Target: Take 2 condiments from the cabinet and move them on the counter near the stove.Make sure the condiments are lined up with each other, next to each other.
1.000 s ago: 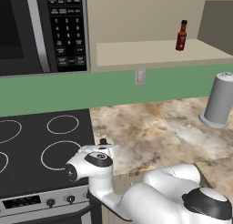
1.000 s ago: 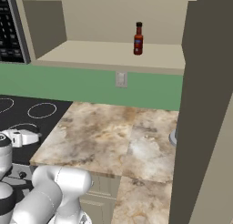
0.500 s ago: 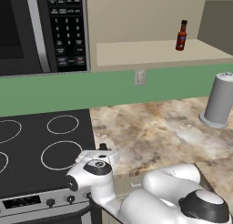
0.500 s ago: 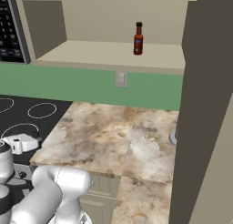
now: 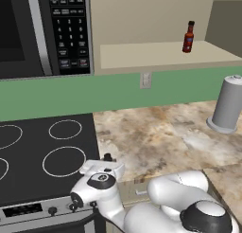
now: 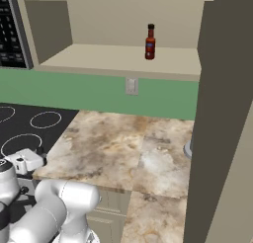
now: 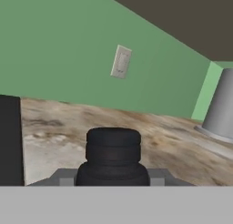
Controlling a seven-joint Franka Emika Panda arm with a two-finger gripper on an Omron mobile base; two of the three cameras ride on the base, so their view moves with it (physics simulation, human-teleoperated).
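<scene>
Lower and closer to the base than a second ago, the hand now sits at the front edge of the counter [image 5: 156, 132], right by the seam with the stove [image 5: 42, 156], while the rest of the scene holds its place. That mottled stone counter runs from the black cooktop toward the right, under a green wall strip with a pale outlet [image 6: 131, 86]. Above it the beige cabinet [image 6: 123, 59] stands open, its flat shelf carrying the slim red-brown sauce bottle [image 5: 188, 37] upright and alone, toward the right end — well apart from the arm. A black microwave [image 5: 45, 31] with a keypad hangs over the cooktop, to the left of the shelf. On the counter's far right stands a tall grey cylinder [image 5: 228, 104] on a round base, also seen at the right edge of the hand view. The gripper [image 7: 113, 175] points along the countertop toward the green wall, and its fingers are clamped on the short black shaker [image 7: 113, 157], whose ribbed dark body rises between them in the hand view — its small dark top also peeks up just behind the white hand in the left base view.
</scene>
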